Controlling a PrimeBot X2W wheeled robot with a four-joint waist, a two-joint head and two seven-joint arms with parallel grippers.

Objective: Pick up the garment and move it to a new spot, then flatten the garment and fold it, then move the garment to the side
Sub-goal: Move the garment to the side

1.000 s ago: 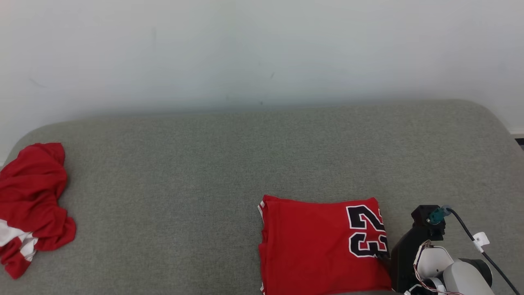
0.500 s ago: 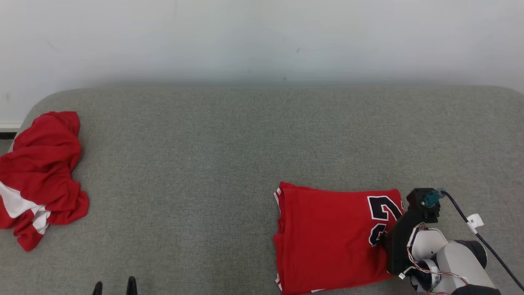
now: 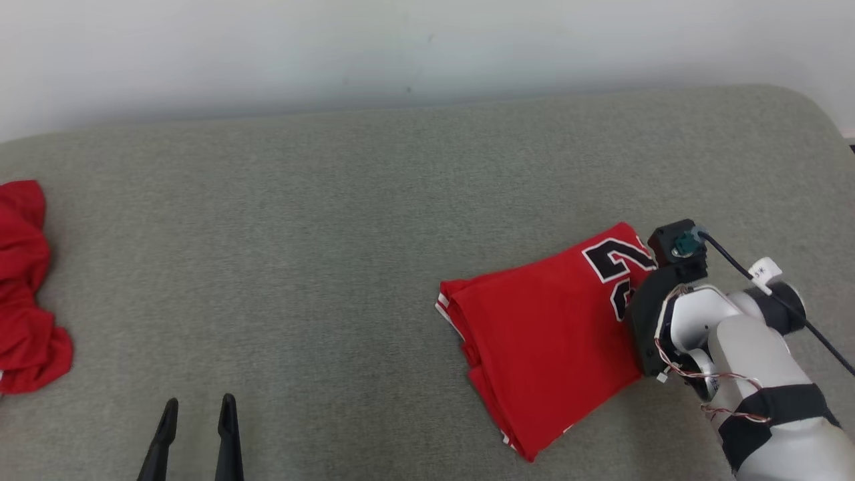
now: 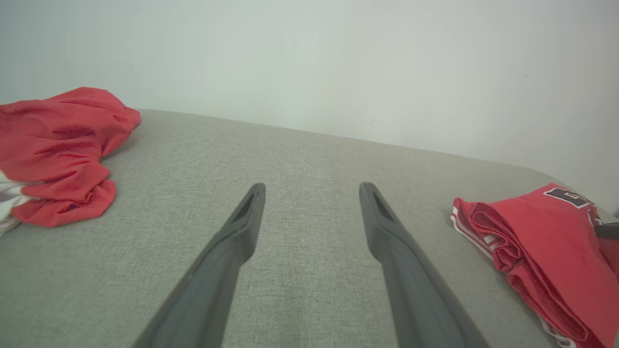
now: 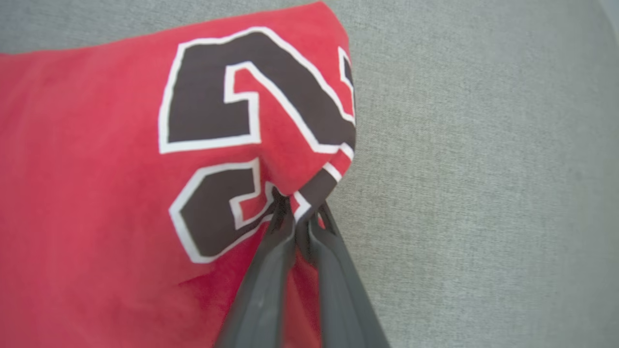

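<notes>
The garment (image 3: 548,321) is a folded red jersey with a black and white number, lying skewed on the grey cushion at the right. My right gripper (image 3: 631,308) meets its right edge, by the number. In the right wrist view the right gripper (image 5: 300,212) is shut on a pinch of the garment (image 5: 96,169) at that edge, and the cloth bunches up around the fingertips. My left gripper (image 3: 198,404) stands open at the lower left, well away from the garment. The left wrist view has the left gripper (image 4: 312,186) open over bare cushion, with the garment (image 4: 546,241) at the right.
A second, crumpled red and white cloth (image 3: 23,287) lies at the cushion's far left edge; the crumpled cloth (image 4: 53,150) is left of my left fingers. The grey cushion (image 3: 334,234) runs wide between both cloths. A pale wall (image 3: 401,47) stands behind it.
The right gripper has shut on the garment's right edge, and the garment now lies turned at an angle. The head camera has shifted, bringing the left gripper further into view.
</notes>
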